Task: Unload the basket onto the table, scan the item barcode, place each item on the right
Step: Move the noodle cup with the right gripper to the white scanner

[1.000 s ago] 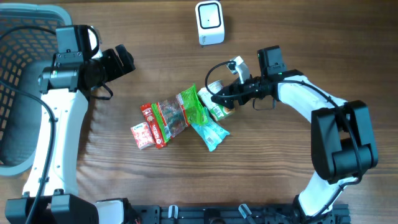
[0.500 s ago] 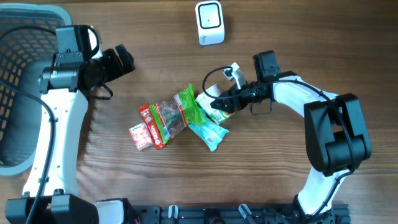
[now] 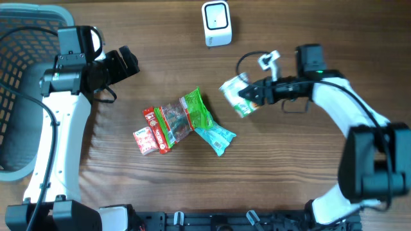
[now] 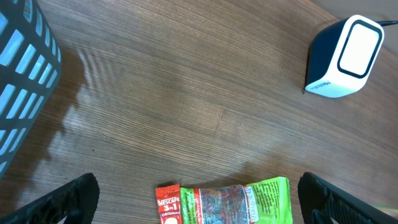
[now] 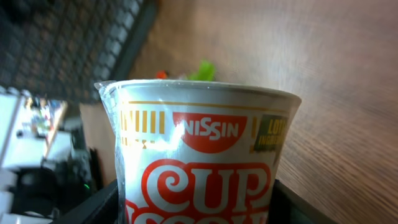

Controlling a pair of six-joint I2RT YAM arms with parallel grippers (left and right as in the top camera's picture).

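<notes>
Grip: my right gripper is clamped on the Nissin cup noodles, right of middle | Feel: I think light, thin walls, slippery wrap | Hold: sides, gently | my left gripper: fingers apart, empty

Bare wooden tabletop is lying open between the white box-shaped scanner and the heap of plastic snack packets. The right hand, gripping a white noodle cup, is crowding the heap's right side; a grey mesh basket is walling the left.
</notes>
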